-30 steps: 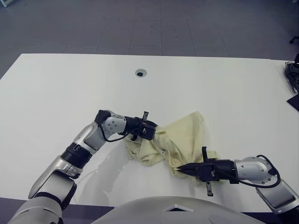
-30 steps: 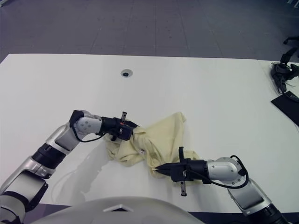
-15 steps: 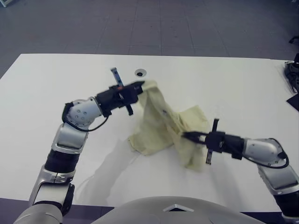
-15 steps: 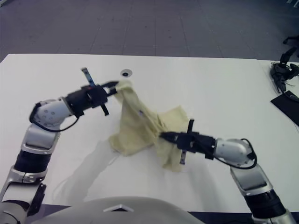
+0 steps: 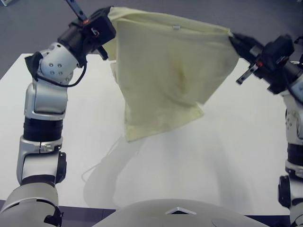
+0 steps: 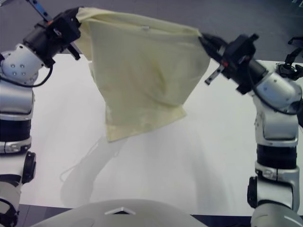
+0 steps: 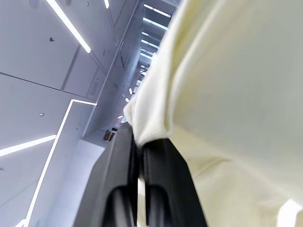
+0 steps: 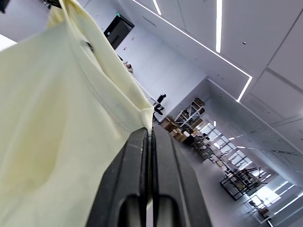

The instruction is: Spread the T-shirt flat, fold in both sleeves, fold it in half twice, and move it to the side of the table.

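Progress: early, spreading step only; no fold made yet. T-shirt (image 5: 165, 71) hangs in air above desk (image 5: 227, 156), top edge stretched taut between both arms. Left jaws pinch one upper corner, right jaws pinch other. Remaining: lay flat, sleeves in, two halvings, move aside. Cloth pale yellow, thin, limp, lightly creased; lower corner hangs skewed; sleeves not distinguishable.

Raised T-shirt screens the scene behind it

The T-shirt (image 5: 165, 71) hangs in front of the table (image 5: 236, 156) and hides its far middle part. Its top corners wrap over the pinching tips of the left gripper (image 5: 109, 14) and right gripper (image 5: 234, 40). Sleeves and collar cannot be told apart in the folds. In both wrist views the cloth runs off the edges. A dark tangle (image 6: 289, 70) at the table's right end is cut off and too small to make out.
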Controlling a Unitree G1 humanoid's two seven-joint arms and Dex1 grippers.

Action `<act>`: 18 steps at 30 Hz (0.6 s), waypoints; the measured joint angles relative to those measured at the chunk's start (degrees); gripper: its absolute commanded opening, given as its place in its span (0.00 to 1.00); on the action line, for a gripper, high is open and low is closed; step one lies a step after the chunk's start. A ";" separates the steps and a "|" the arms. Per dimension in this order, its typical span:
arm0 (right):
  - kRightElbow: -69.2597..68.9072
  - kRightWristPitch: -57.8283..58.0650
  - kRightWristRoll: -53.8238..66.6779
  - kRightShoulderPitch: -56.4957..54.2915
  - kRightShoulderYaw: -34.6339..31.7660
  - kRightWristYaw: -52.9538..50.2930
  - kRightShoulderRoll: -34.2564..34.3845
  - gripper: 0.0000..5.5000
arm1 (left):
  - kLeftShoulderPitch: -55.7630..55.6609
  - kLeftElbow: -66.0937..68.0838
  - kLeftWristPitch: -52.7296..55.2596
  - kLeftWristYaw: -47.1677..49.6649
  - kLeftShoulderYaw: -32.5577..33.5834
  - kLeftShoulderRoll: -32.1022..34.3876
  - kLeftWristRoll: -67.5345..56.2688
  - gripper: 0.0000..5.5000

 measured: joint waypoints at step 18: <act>37.82 -20.06 -25.95 -27.18 9.23 -20.10 3.40 0.00 | -21.02 31.00 -10.99 21.37 -9.87 -3.64 15.04 0.00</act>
